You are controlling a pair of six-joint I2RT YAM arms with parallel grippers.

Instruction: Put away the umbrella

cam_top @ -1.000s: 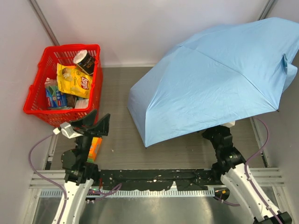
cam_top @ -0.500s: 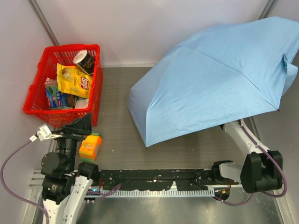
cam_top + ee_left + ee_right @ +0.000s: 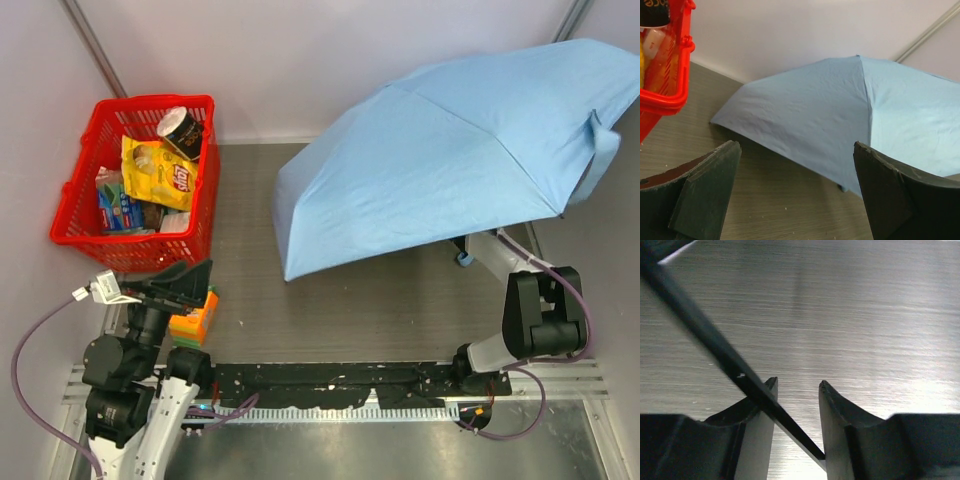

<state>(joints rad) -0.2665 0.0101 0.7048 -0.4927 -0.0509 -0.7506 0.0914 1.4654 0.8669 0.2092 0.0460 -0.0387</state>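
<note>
The umbrella (image 3: 450, 160) stands open, its sky-blue canopy covering the back right of the table and tilted up toward the right. In the left wrist view the umbrella (image 3: 830, 115) lies ahead with its rim low over the table. My right gripper (image 3: 798, 382) is under the canopy, hidden in the top view. Its jaws stand partly closed, a gap still between them, and the thin black shaft (image 3: 705, 335) crosses that gap slantwise. My left gripper (image 3: 178, 283) is open and empty at the near left, far from the umbrella; in its own view the left gripper (image 3: 796, 146) faces the canopy.
A red basket (image 3: 100, 250) with snack packets and a cup stands at the back left, and the basket (image 3: 670, 102) also shows in the left wrist view. An orange box (image 3: 195, 318) lies beside my left arm. The canopy hides the table's right side.
My right arm swung in under the canopy and its jaws narrowed around the shaft. The canopy shifted left and lifted. My left arm pulled back a little, still open.
</note>
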